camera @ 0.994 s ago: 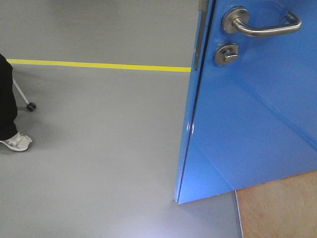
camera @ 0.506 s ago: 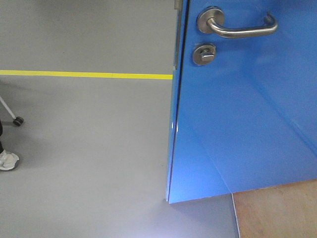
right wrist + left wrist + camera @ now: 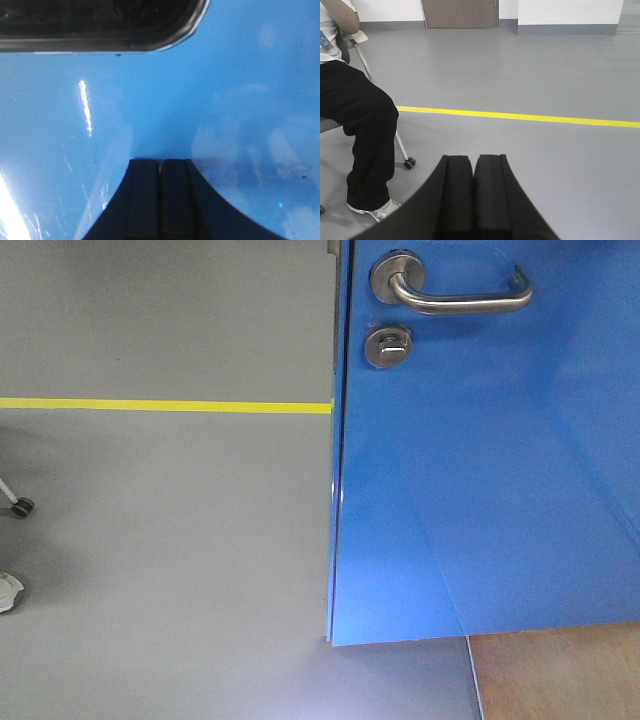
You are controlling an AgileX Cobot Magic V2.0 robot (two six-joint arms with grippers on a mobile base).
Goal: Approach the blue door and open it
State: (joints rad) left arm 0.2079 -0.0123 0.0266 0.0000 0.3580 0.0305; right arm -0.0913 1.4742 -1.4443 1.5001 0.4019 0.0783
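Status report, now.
Left gripper shut, empty. Right gripper shut, tips at the blue door. Door ajar; handle untouched. Seated person left, clear of path.

The blue door point(image 3: 490, 470) looks smooth and shiny, with bright glints on it. Its handle point(image 3: 455, 295) and lock point(image 3: 386, 345) are dull silver metal. The gray floor point(image 3: 160, 540) is smooth and matt. One corner patch point(image 3: 560, 678) looks like wood.

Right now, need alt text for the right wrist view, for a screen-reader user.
The right gripper, fingers closed together with nothing between them, sits right up against the glossy blue door, which fills almost the whole frame. A dark, rounded-end handle on the door runs along the top edge, and streaks of light glare mark the panel at left.
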